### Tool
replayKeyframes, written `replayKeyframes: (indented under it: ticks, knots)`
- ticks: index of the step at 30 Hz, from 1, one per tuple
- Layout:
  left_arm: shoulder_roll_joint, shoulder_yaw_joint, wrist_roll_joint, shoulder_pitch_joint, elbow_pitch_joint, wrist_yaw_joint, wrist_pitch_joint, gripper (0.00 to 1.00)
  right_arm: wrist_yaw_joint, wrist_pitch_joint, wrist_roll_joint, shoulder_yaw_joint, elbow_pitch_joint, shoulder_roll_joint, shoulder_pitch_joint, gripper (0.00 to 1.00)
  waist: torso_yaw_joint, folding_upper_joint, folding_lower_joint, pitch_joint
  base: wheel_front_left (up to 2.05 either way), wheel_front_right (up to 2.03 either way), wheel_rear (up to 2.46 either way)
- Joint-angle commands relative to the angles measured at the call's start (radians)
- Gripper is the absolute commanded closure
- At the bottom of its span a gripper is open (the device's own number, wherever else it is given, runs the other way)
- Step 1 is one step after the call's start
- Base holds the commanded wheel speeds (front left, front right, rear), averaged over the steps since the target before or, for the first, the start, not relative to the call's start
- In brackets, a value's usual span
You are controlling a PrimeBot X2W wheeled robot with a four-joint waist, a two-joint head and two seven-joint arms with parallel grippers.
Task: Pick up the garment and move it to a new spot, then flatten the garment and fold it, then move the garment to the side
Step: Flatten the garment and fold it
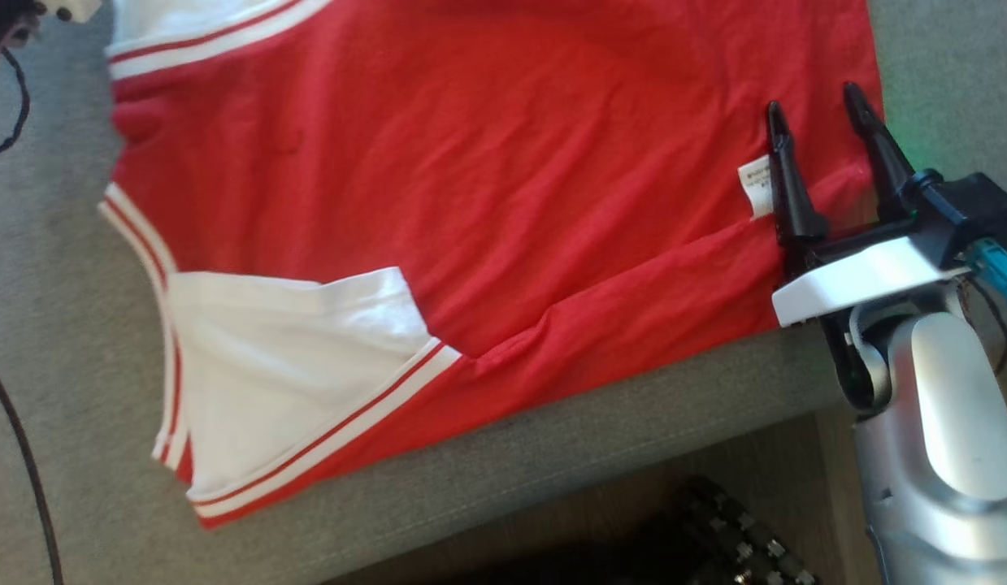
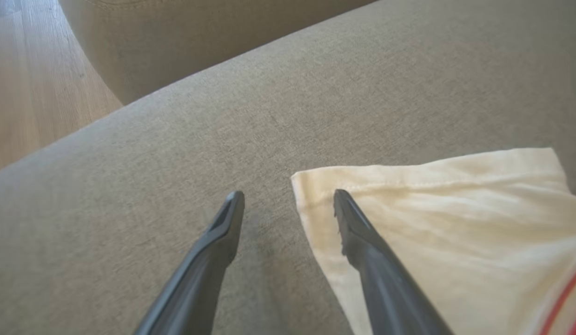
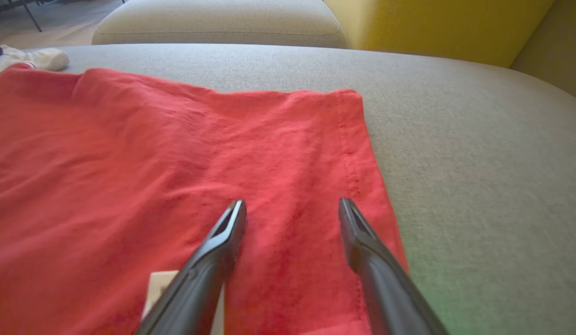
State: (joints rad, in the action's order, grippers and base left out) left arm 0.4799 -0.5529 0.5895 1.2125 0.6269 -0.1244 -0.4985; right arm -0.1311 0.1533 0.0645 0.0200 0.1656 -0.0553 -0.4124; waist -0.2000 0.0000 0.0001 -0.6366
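As the garment (image 1: 470,162) lies spread out, right gripper (image 1: 813,101): jaws wide apart and empty, poised over the red cloth near its hemmed corner; I cannot tell whether the tips touch it.
Left gripper (image 2: 288,194): jaws wide apart, gripping nothing; one finger over the corner of a white sleeve (image 2: 455,218), the other over bare upholstery.
Garment: red body, white sleeves, white trim with a red stripe; flat with light creases, one long edge near the cushion's front edge.
Cushion (image 1: 552,439): grey woven upholstery under the garment.
Room: wooden floor (image 2: 27,70); second cushion (image 3: 213,18) beyond; yellow upholstery (image 3: 432,23) behind; black cable (image 1: 15,89) at the left.
Tag (image 1: 755,187): small, white, sewn in the seam, just beside the right gripper's left finger; print too small to read.
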Motion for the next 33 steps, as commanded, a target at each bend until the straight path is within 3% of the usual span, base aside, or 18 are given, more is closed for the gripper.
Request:
replayKeyframes:
  ticks: [1,10,23,30,31,33]
  knots:
    - [0.041,0.011,-0.012,0.068,-0.007,-0.005,0.011,0.0,0.0,0.02,0.012,-0.019,-0.015,0.005,-0.001,0.0,-0.033,0.0,-0.0001,-0.033,0.0,0.0,0.0]
    - [0.087,-0.092,0.016,0.115,0.058,-0.006,-0.014,0.0,0.0,0.052,0.035,-0.029,0.031,0.005,-0.03,0.0,-0.071,0.0,-0.0001,-0.036,0.0,0.0,0.0]
    - [0.138,-0.176,0.107,0.139,0.066,-0.006,-0.109,0.02,0.0,0.048,0.012,-0.002,0.026,0.005,-0.038,0.0,-0.062,0.0,-0.0001,-0.023,0.0,0.0,0.0]
    - [0.152,-0.211,0.156,0.133,0.047,-0.006,-0.134,0.54,0.0,0.037,0.016,-0.018,0.015,0.005,-0.044,0.0,-0.074,0.0,-0.0001,-0.026,0.0,0.0,0.0]
    - [0.157,-0.215,0.161,0.133,0.043,-0.006,-0.13,0.64,0.0,0.033,0.017,-0.024,0.014,0.005,-0.047,0.0,-0.077,0.0,-0.0001,-0.026,0.0,0.0,0.0]
    - [0.169,-0.229,0.163,0.132,0.031,-0.006,-0.112,1.0,0.0,0.019,0.026,-0.04,0.017,0.005,-0.06,0.0,-0.085,0.0,-0.0001,-0.022,0.0,0.0,0.0]
